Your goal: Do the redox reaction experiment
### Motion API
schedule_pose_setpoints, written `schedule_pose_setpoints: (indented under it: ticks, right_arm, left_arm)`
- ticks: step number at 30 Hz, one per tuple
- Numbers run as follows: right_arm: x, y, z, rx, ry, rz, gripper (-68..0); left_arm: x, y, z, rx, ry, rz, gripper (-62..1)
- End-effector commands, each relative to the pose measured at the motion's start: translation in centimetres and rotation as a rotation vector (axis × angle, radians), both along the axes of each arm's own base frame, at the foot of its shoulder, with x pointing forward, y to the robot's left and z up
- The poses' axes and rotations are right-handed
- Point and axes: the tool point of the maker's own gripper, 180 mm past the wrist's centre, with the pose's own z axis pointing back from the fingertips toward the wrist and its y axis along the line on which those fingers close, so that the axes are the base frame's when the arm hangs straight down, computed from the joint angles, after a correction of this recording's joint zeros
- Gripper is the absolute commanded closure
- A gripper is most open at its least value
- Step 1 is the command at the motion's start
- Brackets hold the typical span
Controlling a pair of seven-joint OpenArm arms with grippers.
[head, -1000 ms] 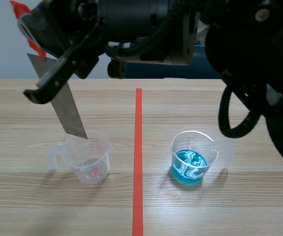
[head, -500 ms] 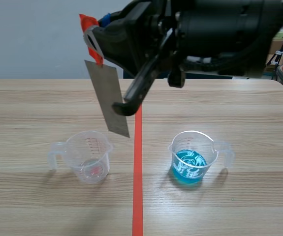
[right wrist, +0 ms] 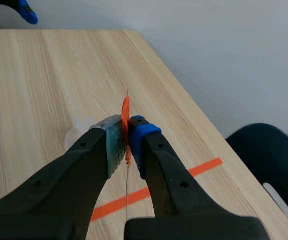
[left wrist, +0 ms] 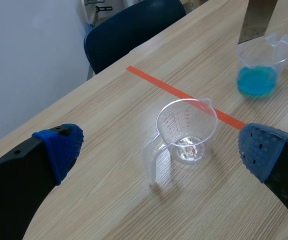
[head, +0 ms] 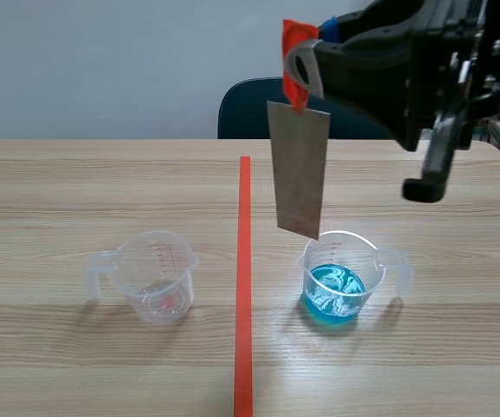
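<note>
A grey metal strip (head: 299,169) with an orange tab (head: 295,61) at its top hangs upright from my right gripper (head: 306,56), which is shut on the tab. The strip's lower end is just above the rim of the beaker of blue liquid (head: 341,278), right of the tape line. In the right wrist view the gripper (right wrist: 125,142) pinches the orange tab (right wrist: 125,117), and the strip shows edge-on below. An empty clear beaker (head: 156,276) stands left of the line. My left gripper (left wrist: 159,150) is open, with the empty beaker (left wrist: 186,132) ahead between its fingers and the blue beaker (left wrist: 259,65) farther off.
An orange-red tape line (head: 244,278) runs down the middle of the wooden table. A dark blue chair (head: 258,109) stands behind the far edge. The right arm's black body (head: 441,78) hangs over the table's back right.
My right arm has carried the strip from above the empty left beaker rightward across the tape line. It now hangs over the blue beaker. Neither beaker has moved.
</note>
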Motion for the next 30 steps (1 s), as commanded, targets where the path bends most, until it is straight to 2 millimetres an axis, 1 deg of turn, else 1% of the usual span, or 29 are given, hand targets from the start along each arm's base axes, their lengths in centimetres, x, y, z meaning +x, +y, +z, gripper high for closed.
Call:
schedule_pose_setpoints:
  ticks: [1, 5, 9, 14, 19, 23, 30]
  right_arm:
    - [-0.4, -0.3, 1.1, 0.023, -0.020, 0.019, -0.8]
    - [-0.7, -1.7, 1.2, -0.007, -0.035, 0.017, -0.8]
    - [-1.2, -2.8, 1.1, -0.033, -0.034, 0.021, -0.8]
    - [-0.5, -3.9, 1.3, -0.046, -0.047, -0.018, -0.8]
    - [-0.1, -4.4, 1.0, -0.043, -0.037, -0.034, -0.8]
    - [0.2, -4.6, 1.5, -0.016, -0.049, -0.036, -0.8]
    - [0.6, -4.7, 2.1, -0.018, -0.075, -0.039, -0.8]
  left_arm:
    - [0.1, -0.3, 0.7, -0.019, -0.019, -0.005, -62.3]
    - [0.1, -0.3, 0.7, -0.019, -0.019, -0.005, -62.3]
    - [0.1, -0.3, 0.7, -0.019, -0.019, -0.005, -62.3]
    - [0.1, -0.4, 0.7, -0.017, -0.020, -0.011, -62.3]
    - [0.1, -0.4, 0.7, -0.017, -0.019, -0.010, -62.3]
    - [0.1, -0.4, 0.7, -0.017, -0.020, -0.010, -62.3]
    - [0.1, -0.4, 0.7, -0.017, -0.020, -0.010, -62.3]
